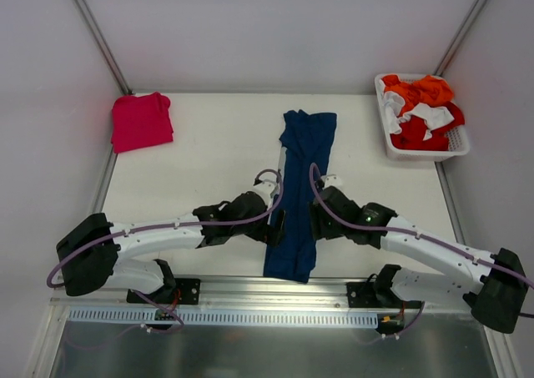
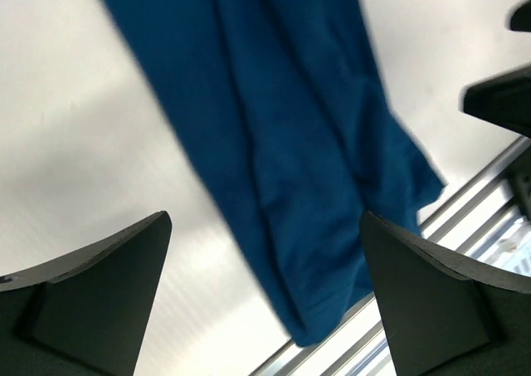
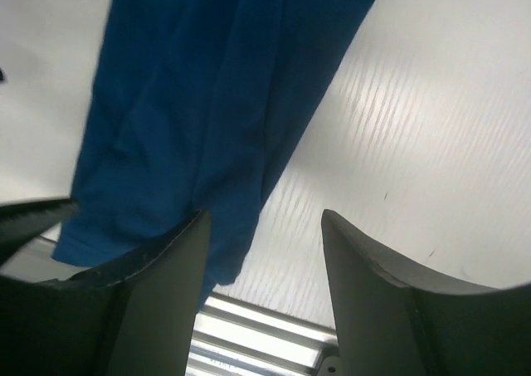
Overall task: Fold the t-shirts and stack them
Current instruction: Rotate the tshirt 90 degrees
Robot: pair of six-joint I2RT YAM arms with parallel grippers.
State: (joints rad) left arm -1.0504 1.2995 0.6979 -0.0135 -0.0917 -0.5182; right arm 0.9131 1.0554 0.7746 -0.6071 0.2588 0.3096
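Left gripper (image 1: 275,226) and right gripper (image 1: 315,221) sit on each side of the navy t-shirt (image 1: 302,169) in the view from above. One is at each long side, and both are just as near to it. The navy t-shirt is a long thin strip in the middle of the table (image 1: 209,161). Its long way runs from the near edge toward the far edge, and its near end reaches the near edge. Both grippers are by the near half, so that end lies a little closer to the arm bases than they are. The pink-red t-shirt (image 1: 141,121) lies folded in a neat square at the far left corner, well apart. A white basket (image 1: 425,153) of clothes sits at the far right corner.

From the left wrist, the left gripper (image 2: 265,218) has its fingers (image 2: 99,293) wide apart with nothing in them. The navy t-shirt (image 2: 290,127) lies flat below, and its near end reaches the metal rail (image 2: 473,214) at the near edge.

From the right wrist, the right gripper (image 3: 265,214) is apart too and holds nothing. The navy t-shirt (image 3: 207,77) lies off to one side, partly behind one finger (image 3: 158,293). Bare table (image 3: 415,127) shows in the gap.

I think the next job is to fold the strip end to end, so each gripper must reach toward the near edge for its own corner.
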